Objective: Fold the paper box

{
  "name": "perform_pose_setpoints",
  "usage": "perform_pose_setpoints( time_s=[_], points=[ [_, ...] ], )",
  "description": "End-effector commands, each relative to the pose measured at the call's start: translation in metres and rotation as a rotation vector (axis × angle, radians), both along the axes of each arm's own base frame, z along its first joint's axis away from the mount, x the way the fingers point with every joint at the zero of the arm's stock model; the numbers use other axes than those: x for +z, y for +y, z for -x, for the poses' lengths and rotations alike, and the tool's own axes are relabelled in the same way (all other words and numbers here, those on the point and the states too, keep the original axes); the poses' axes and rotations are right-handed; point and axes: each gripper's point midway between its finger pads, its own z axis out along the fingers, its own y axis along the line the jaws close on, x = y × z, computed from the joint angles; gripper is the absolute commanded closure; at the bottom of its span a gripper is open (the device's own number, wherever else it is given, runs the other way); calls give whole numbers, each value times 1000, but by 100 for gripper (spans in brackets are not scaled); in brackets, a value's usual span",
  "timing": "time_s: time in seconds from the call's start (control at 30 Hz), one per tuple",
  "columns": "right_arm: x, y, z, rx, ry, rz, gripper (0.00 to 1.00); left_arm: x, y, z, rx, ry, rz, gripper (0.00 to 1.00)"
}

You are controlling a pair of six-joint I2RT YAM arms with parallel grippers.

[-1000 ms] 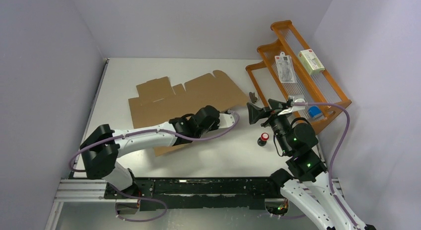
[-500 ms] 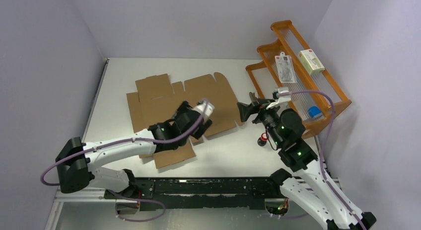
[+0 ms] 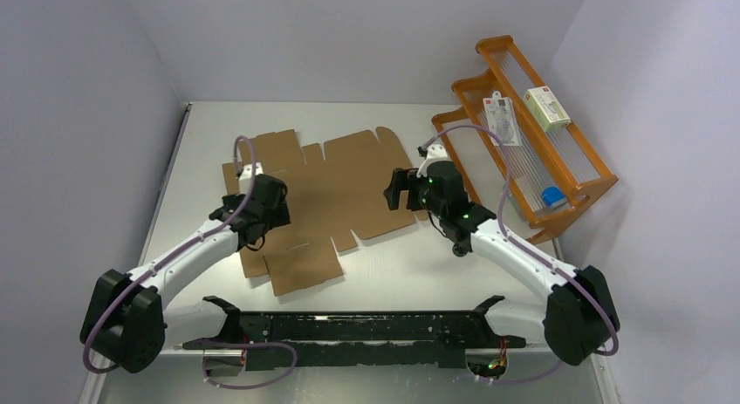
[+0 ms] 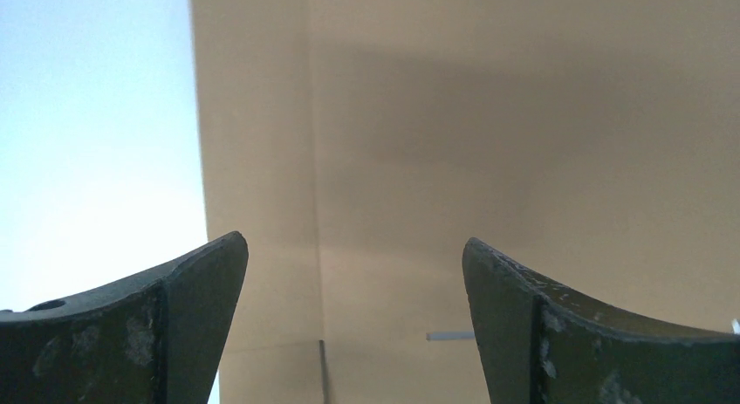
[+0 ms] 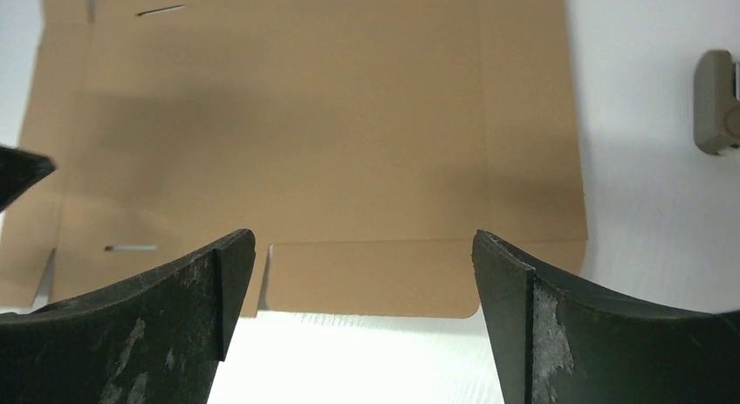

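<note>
The paper box (image 3: 340, 173) is a brown die-cut cardboard sheet lying flat and unfolded in the middle of the table. My left gripper (image 3: 262, 214) hovers over its left part, pointing down. In the left wrist view its jaws (image 4: 353, 247) stand wide open with only bare cardboard (image 4: 480, 116) and a slit between them. My right gripper (image 3: 395, 190) is at the sheet's right edge. In the right wrist view it (image 5: 362, 243) is open and empty over white table, with a rounded flap of the paper box (image 5: 305, 116) just beyond the fingertips.
An orange wire rack (image 3: 572, 214) stands at the right, holding a white-and-green carton (image 3: 547, 107), a packet (image 3: 503, 118) and a blue item (image 3: 551, 196). A small black-and-red object (image 3: 460, 246) sits beside the right arm. Walls enclose the table on three sides.
My left gripper opened, let go of the sheet and swung from its right side to its left part. The right arm moved left and down to the sheet's right edge. The sheet now lies flatter.
</note>
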Motion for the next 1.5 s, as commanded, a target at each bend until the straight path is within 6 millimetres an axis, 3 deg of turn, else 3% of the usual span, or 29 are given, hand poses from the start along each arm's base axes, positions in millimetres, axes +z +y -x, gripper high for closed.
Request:
perform_pose_setpoints(
  time_s=[0.0,0.17,0.47,0.7,0.87,1.03,1.27,1.37,1.47],
  points=[
    [0,-11,-26,-118,19,-23,0,-12,16,-5,150,-9,158,2],
    [-37,-30,-45,-201,118,25,0,-33,36,-6,277,4,261,2],
    [-107,-34,-42,-211,333,154,0,-54,50,-23,378,42,340,2],
    [-144,-37,-14,-184,472,225,0,-68,59,-38,402,76,281,2],
    [-159,-35,27,-127,533,271,0,-71,57,-64,364,103,240,2],
    [-160,-20,73,-40,585,255,0,-71,51,-104,299,109,209,2],
    [-146,15,127,153,610,278,0,-75,26,-180,168,127,225,2],
    [-130,29,136,228,587,266,0,-76,4,-211,86,131,246,6],
    [-108,36,125,260,530,280,0,-59,-11,-233,36,118,256,7]
  ],
)
